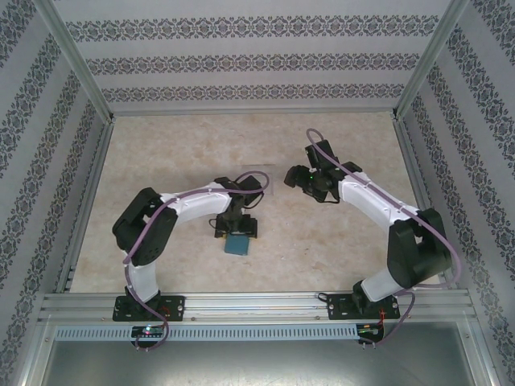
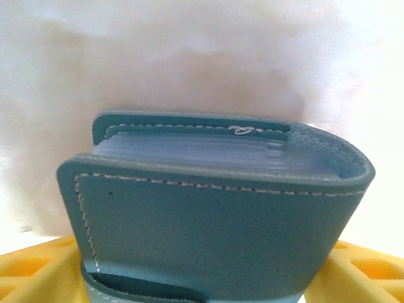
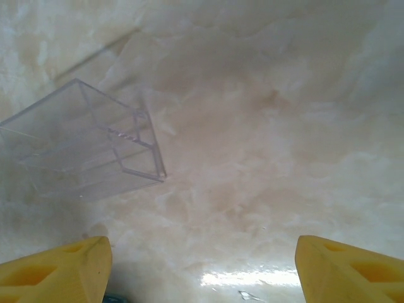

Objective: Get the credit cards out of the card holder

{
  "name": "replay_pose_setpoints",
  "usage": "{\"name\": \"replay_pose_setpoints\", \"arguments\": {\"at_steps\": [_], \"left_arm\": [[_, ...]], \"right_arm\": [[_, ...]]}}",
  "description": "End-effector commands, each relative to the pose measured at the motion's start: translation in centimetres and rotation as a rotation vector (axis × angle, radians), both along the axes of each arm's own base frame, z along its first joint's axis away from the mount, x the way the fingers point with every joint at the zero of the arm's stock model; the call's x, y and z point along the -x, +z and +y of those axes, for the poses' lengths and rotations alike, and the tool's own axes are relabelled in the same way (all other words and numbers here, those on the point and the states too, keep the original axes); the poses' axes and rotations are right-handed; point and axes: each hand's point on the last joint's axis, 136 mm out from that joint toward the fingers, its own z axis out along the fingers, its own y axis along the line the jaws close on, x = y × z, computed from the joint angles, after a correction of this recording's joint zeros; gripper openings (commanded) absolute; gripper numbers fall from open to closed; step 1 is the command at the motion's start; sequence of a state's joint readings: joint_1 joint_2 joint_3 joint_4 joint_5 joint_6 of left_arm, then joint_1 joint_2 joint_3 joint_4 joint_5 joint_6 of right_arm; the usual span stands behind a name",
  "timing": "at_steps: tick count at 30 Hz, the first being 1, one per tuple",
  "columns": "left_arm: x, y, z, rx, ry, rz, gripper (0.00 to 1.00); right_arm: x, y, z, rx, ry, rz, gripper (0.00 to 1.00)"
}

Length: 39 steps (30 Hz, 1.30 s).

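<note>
At mid-tabletop (image 1: 185, 153), the overhead view shows the left hand (image 1: 235, 231) clamping the teal card holder (image 1: 237, 244); its wrist view reveals clear plastic sleeves tucked inside. The right hand (image 3: 202, 268) stands open near a clear box (image 3: 82, 145).

Under me is a flat table (image 1: 338, 145). It is pale and creamy, with soft cloudy swirls like stone. A see-through plastic box (image 3: 82, 145) sits on it, off to the left in my right wrist view. I can look right through its sides to the table below. A bright patch of light (image 3: 249, 278) shines on the table nearby. Around the table stand walls (image 1: 241, 56) with rows of dark little flower shapes. Shiny metal posts (image 1: 76, 60) stand at the corners. A long metal rail (image 1: 257, 304) runs along the near edge.
</note>
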<state>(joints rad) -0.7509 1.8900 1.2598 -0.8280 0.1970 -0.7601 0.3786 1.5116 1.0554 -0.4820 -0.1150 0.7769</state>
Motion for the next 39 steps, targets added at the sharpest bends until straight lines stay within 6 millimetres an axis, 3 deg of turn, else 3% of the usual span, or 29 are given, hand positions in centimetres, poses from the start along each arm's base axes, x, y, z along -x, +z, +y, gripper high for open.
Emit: {"name": "replay_pose_setpoints", "arguments": {"at_steps": [1, 9, 12, 19, 26, 39], "left_arm": [[-0.5, 0.0, -1.6, -0.016, 0.024, -0.01, 0.78], [-1.1, -0.3, -3.1, -0.006, 0.03, -0.007, 0.79], [-1.2, 0.0, -3.0, -0.011, 0.03, -0.016, 0.84], [-1.8, 1.9, -2.8, 0.015, 0.023, -0.06, 0.85], [-2.2, 3.9, -1.6, 0.075, 0.044, -0.108, 0.82], [-2.4, 5.3, 0.4, 0.228, 0.054, -0.129, 0.72]], "right_arm": [[1.4, -0.1, -0.5, 0.001, 0.038, 0.008, 0.77], [2.7, -0.6, -0.6, -0.022, 0.055, 0.022, 0.77], [3.2, -0.8, -0.6, -0.03, 0.059, 0.028, 0.77], [4.3, -0.5, 0.4, -0.07, 0.101, 0.037, 0.78], [5.7, -0.1, 2.8, -0.175, 0.175, 0.045, 0.77], [8.3, -1.4, 7.7, -0.361, 0.306, 0.051, 0.57]]}}
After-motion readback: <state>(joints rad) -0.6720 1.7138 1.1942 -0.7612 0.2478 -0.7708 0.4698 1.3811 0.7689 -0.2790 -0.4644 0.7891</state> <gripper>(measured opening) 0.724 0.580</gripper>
